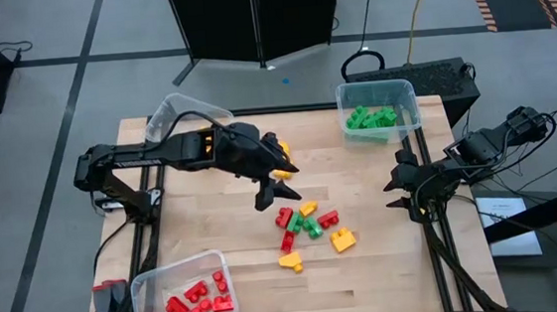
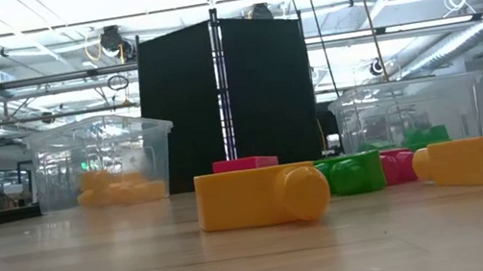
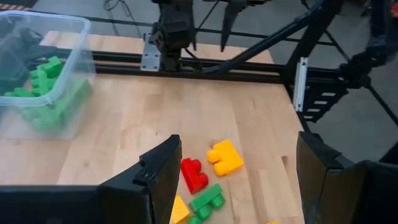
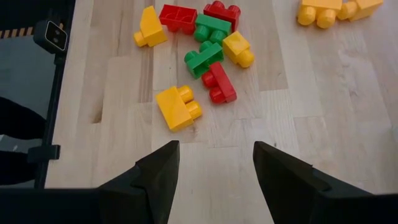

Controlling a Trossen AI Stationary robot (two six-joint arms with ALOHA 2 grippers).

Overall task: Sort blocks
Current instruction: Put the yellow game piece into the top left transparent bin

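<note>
Left gripper point(image 1: 273, 193): fingers spread wide, empty, poised above mixed blocks point(image 1: 308, 226) at table centre. Right gripper point(image 1: 394, 193): fingers parted, empty, at table's right edge point(image 1: 436, 263). Remaining blocks sorted in bins: green point(image 1: 371, 119), red point(image 1: 198, 297), yellow.

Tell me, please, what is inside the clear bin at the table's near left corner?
The bin holds only red blocks, lying loose on its floor toward the right side. None is stacked deep, so little seems hidden; its left part shows bare.
</note>
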